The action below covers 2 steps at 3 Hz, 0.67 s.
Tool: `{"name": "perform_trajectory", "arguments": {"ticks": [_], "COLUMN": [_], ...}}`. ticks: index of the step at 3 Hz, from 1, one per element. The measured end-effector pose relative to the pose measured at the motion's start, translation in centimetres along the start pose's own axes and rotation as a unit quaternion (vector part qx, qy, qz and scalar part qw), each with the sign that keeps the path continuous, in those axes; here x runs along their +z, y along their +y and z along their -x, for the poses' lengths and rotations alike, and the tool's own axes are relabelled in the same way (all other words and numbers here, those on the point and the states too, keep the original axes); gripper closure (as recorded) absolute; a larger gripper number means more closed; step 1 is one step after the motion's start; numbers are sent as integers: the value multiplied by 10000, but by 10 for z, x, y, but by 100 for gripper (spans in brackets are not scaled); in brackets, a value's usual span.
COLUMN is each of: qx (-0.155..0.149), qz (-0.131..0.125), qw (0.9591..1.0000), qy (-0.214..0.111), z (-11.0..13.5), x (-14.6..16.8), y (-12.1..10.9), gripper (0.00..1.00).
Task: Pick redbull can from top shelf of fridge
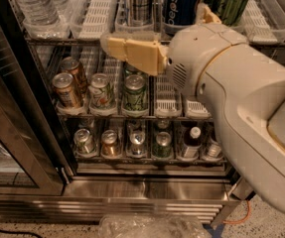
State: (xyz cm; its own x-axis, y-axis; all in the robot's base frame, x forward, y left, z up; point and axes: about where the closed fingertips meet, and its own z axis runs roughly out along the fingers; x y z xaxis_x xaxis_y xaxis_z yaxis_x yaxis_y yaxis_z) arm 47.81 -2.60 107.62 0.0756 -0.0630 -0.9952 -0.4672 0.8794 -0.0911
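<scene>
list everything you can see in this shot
redbull can: one, silver and dark blue, top shelf, middle lane
Pepsi can: one, dark blue, right of the redbull can
green can: one, green, right of the Pepsi can
water bottles: two, clear, top shelf's left end
middle-shelf cans: at least four, copper, white-green, green, left half
bottom-shelf drinks: about six, mixed cans plus one dark bottle
fridge: one, stainless steel, fills the view
glass door: one, dark-framed, open at left
plastic bag: one, clear, floor in front
arm: one, off-white, right side
gripper: one, tan, before the top shelf's front edge, below the redbull can
</scene>
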Motion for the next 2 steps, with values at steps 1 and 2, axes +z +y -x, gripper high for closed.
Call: {"name": "perform_trajectory", "arguments": {"ticks": [1, 2], "qx": [-256, -255], "qz": [3, 3], "qw": [9996, 9996], "qy": [-115, -114], "z": [2, 2], "x": [1, 1], "y": [5, 5], "gripper": [0, 0]}}
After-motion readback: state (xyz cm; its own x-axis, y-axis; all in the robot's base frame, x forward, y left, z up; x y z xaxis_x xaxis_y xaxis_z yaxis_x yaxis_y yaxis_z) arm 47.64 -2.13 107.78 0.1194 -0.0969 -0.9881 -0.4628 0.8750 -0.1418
